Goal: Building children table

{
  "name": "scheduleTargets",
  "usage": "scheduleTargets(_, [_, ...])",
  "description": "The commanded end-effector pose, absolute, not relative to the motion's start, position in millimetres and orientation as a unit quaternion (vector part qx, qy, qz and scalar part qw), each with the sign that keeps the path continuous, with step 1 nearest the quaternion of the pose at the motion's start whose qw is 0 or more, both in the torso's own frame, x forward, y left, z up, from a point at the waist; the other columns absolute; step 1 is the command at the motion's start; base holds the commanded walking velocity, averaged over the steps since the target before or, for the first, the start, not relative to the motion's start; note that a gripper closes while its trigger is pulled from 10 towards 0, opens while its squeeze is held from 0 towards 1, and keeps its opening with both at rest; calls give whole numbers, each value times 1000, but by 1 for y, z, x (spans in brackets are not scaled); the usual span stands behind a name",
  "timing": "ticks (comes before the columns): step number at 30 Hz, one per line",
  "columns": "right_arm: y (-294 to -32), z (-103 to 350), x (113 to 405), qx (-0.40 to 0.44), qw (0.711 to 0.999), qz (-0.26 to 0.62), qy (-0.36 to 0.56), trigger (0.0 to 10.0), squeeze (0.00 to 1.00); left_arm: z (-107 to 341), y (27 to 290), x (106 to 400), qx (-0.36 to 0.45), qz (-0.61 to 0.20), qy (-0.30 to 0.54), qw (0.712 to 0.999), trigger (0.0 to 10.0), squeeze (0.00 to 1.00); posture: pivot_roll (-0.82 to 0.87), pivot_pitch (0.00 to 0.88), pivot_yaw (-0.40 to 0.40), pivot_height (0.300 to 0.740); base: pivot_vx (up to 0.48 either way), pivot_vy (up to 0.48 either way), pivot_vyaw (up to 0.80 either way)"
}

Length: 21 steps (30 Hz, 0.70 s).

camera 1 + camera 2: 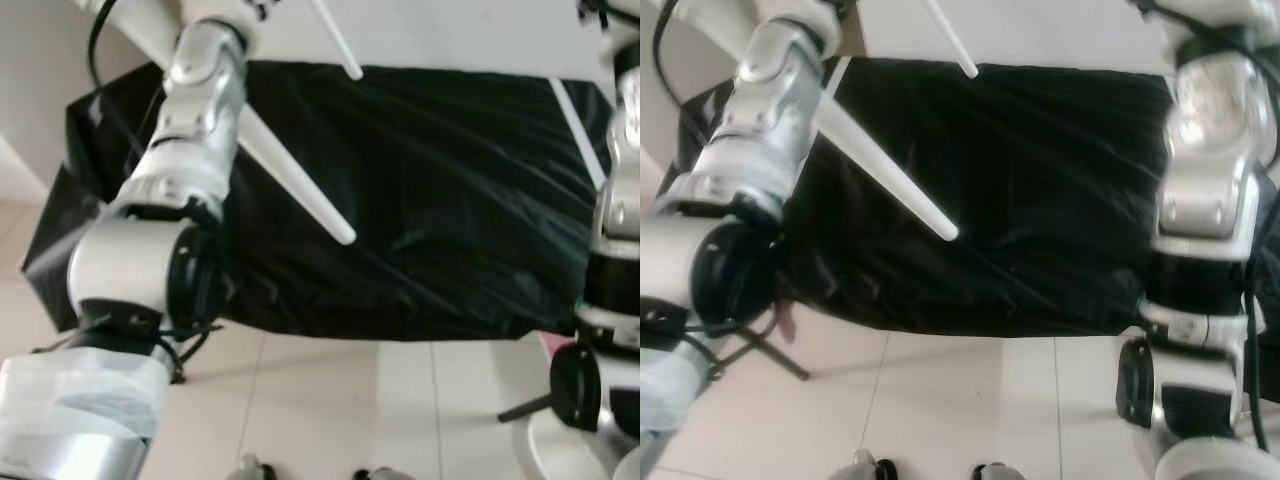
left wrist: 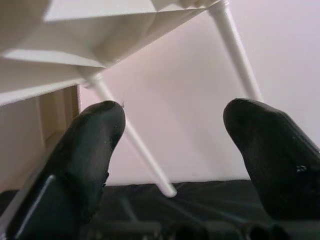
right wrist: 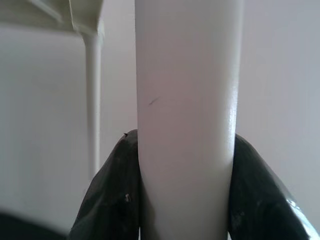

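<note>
1. I am holding the white table (image 2: 100, 30) up over the black sheet (image 1: 430, 200), with its legs pointing toward me and down; the near left leg (image 1: 295, 185) is slanting across the sheet.
2. My right gripper (image 3: 182, 190) is pinching another leg (image 3: 185, 100): both black fingers (image 3: 107, 195) are pressing against its sides, and the leg is running straight up between them.
3. My left gripper (image 2: 175, 150) is standing spread, fingers (image 2: 85, 145) well apart and touching nothing, just below the tabletop's underside. Past it I am seeing two legs, one ending over the sheet.
4. In the head views both silver arms are reaching up toward the far edge, left arm (image 1: 190, 130) on the left, right arm (image 1: 1205, 180) on the right.
5. I judge the table is hanging mostly on that single pinch. The leg is smooth and round, so it could be slipping or turning in the fingers, letting the table swing.
6. If the leg is only screwed in, twisting could be loosening it.
7. Bringing the left gripper in carelessly could knock the near leg.
</note>
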State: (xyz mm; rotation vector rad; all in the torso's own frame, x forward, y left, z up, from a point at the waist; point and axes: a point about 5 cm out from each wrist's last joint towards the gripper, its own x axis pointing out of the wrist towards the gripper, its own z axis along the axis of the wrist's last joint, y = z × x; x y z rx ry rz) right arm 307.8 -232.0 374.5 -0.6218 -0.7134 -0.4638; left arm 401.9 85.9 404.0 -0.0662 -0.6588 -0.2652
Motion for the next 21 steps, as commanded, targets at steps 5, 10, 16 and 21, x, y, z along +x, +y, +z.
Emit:
scheduleTargets(5, [-300,323,299,-229,879,-357,-217,0,0,476,110,367,-120,37,-451,883,10000,0,-107,66,15,740,0,0,0])
scheduleTargets(10, [-303,256,296,-215,896,-363,-139,0,0,456,53,366,-89,-132,-421,893,10000,0,-100,76,21,740,0,0,0])
scheduleTargets(16, [-298,227,299,-186,911,-351,-111,10000,0,394,1,371,-23,-260,-329,907,10000,0,-82,93,29,740,0,0,0])
scheduleTargets(21, [-296,222,300,-172,914,-350,-109,10000,0,374,-13,368,-12,-305,-301,903,10000,0,-77,94,28,740,0,0,0])
